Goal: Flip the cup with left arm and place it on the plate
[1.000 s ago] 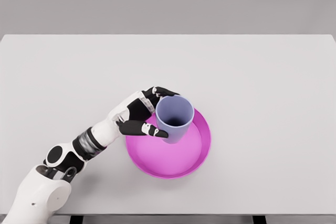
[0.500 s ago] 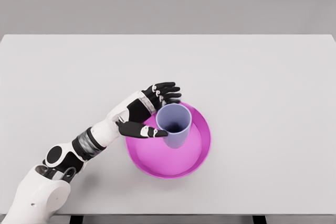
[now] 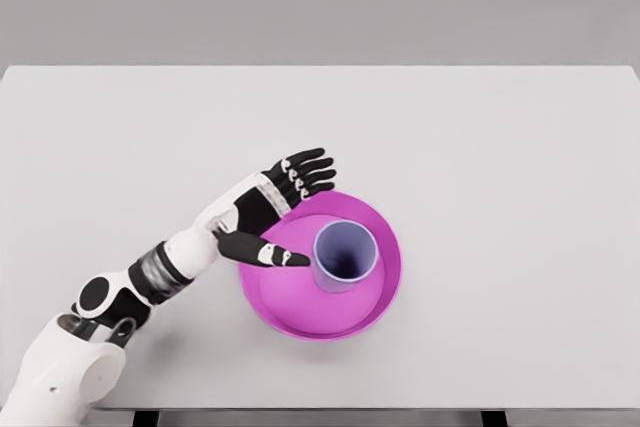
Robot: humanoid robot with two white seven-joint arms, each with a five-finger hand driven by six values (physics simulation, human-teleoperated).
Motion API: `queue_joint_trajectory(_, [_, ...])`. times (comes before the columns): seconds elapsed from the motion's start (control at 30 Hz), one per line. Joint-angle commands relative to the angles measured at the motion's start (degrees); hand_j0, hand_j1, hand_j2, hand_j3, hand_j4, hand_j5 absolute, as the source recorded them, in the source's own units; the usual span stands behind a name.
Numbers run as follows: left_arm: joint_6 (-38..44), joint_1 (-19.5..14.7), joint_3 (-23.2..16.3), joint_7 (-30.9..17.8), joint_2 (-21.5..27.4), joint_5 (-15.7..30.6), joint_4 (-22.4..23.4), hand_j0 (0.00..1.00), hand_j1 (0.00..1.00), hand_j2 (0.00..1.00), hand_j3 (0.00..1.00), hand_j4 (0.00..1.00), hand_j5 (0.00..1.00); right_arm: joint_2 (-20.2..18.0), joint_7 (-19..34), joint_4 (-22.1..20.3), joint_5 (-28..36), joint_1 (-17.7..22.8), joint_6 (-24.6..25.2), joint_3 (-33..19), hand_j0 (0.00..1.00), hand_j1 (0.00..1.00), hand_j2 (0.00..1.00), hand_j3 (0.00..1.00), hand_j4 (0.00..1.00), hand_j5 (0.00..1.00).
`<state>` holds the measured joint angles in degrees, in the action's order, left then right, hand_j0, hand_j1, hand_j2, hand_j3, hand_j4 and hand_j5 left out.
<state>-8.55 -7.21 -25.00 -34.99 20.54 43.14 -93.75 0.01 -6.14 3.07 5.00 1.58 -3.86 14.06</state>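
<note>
A lavender cup (image 3: 345,256) stands upright, mouth up, inside the magenta plate (image 3: 300,309) near its middle. My left hand (image 3: 298,209) is just left of the cup with its fingers spread and holding nothing. Its thumb (image 3: 262,250) lies over the plate's left rim, its tip a short gap from the cup wall. The other fingers (image 3: 305,171) reach past the plate's upper-left rim. The left arm (image 3: 150,272) comes in from the lower left. The right arm is out of sight.
The plate sits on a wide white table (image 3: 500,147). Its front edge (image 3: 400,409) runs along the bottom of the view. A grey wall lies behind the table's far edge.
The left hand let go of the cup and drew back to the left with fingers spreading. The cup settled upright on the plate, a little lower and to the right.
</note>
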Motion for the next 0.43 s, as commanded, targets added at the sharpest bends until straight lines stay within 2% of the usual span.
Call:
queue_joint_trajectory(0.0, [-0.06,0.00,0.47,-0.01,2.57,1.07,-1.69,1.00,1.00,1.00,1.00,1.00,1.00,-0.01,-0.01,0.01,0.01,0.00,0.00,0.00,1.00,1.00,1.00,1.00,1.00,1.00])
queue_joint_trajectory(0.03, [-0.15,0.00,2.40,-0.01,6.08,2.13,-2.75,1.00,1.00,1.00,1.00,1.00,1.00,-0.01,-0.01,0.01,0.01,-0.09,0.00,0.00,1.00,1.00,1.00,1.00,1.00,1.00])
queue_joint_trajectory(0.07, [-0.59,-0.44,3.55,-0.01,11.62,1.95,-3.01,1.00,1.00,1.00,1.00,1.00,1.00,-0.01,-0.01,0.01,0.01,-0.09,0.00,0.00,1.00,1.00,1.00,1.00,1.00,1.00])
queue_joint_trajectory(0.13, [-1.99,-4.13,2.94,-0.01,24.19,0.37,-3.01,1.00,1.00,1.00,1.00,1.00,1.00,-0.01,-0.01,0.01,0.01,-0.09,0.00,0.00,1.00,1.00,1.00,1.00,1.00,1.00])
queue_joint_trajectory(0.17, [-2.69,-5.10,2.94,-0.01,28.32,-3.31,-3.01,1.00,1.00,1.00,1.00,1.00,1.00,-0.01,-0.01,0.01,0.01,-0.09,0.00,0.00,1.00,1.00,1.00,1.00,1.00,1.00])
queue_joint_trajectory(0.2, [-5.68,-5.62,3.02,-0.01,31.05,-8.85,-3.01,1.00,1.00,1.00,1.00,1.00,1.00,-0.01,-0.01,0.01,0.01,-0.09,0.00,0.00,1.00,1.00,1.00,1.00,1.00,1.00])
queue_joint_trajectory(0.27, [-9.02,-6.94,3.29,-0.01,32.81,-14.57,-2.84,1.00,1.00,1.00,1.00,1.00,1.00,-0.01,-0.01,0.01,0.01,-0.09,0.00,0.00,1.00,1.00,1.00,1.00,1.00,1.00])
queue_joint_trajectory(0.3, [-9.99,-7.03,3.29,-0.01,34.30,-14.48,-2.75,1.00,1.00,1.00,1.00,1.00,1.00,-0.01,0.08,0.01,0.01,0.00,0.00,0.00,1.00,1.00,1.00,1.00,1.00,1.00])
queue_joint_trajectory(0.4, [-16.49,-7.03,3.46,-0.01,34.66,-13.43,-2.40,1.00,1.00,1.00,1.00,1.00,1.00,-0.01,-0.01,0.01,0.01,0.00,0.00,0.00,1.00,1.00,1.00,1.00,1.00,1.00])
